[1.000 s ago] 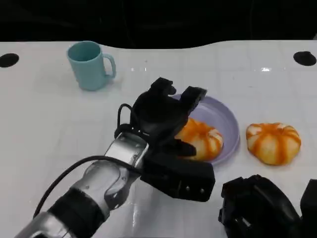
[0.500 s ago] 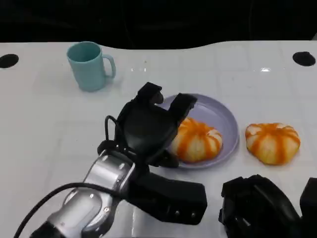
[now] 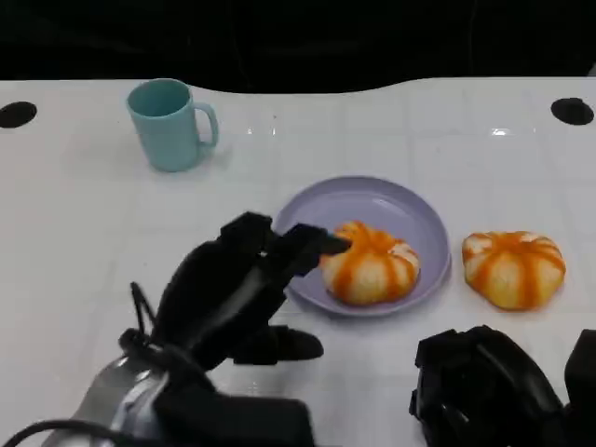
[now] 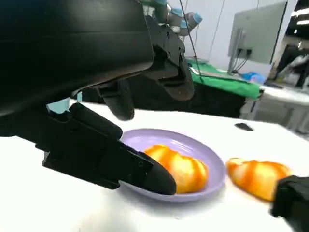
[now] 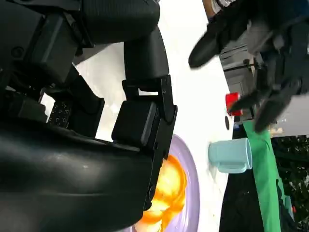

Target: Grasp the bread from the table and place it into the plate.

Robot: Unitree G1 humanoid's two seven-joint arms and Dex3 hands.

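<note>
An orange-striped bread [image 3: 371, 264] lies in the lilac plate [image 3: 391, 201] at mid-table. A second, similar bread [image 3: 514, 268] rests on the table just right of the plate. My left hand [image 3: 237, 296] hovers low at the plate's near left rim, fingers spread and holding nothing, fingertips short of the bread. The left wrist view has those fingers [image 4: 108, 154] in front of the plate [image 4: 164, 140], the plated bread [image 4: 179, 168] and the table bread [image 4: 258, 176]. My right hand [image 3: 492, 396] sits at the near right edge, holding nothing, below the table bread. The right wrist view catches bread [image 5: 169, 193] on the plate [image 5: 189, 179].
A teal mug [image 3: 170, 123] stands at the back left, well away from the plate, and appears again as the mug [image 5: 231, 155] in the right wrist view. Two dark holes [image 3: 15, 114] mark the table's far corners. The far table edge meets a black background.
My left hand has pulled back from the bread in the plate, toward me and to the left. The bread stays in the plate; the right hand has not moved.
</note>
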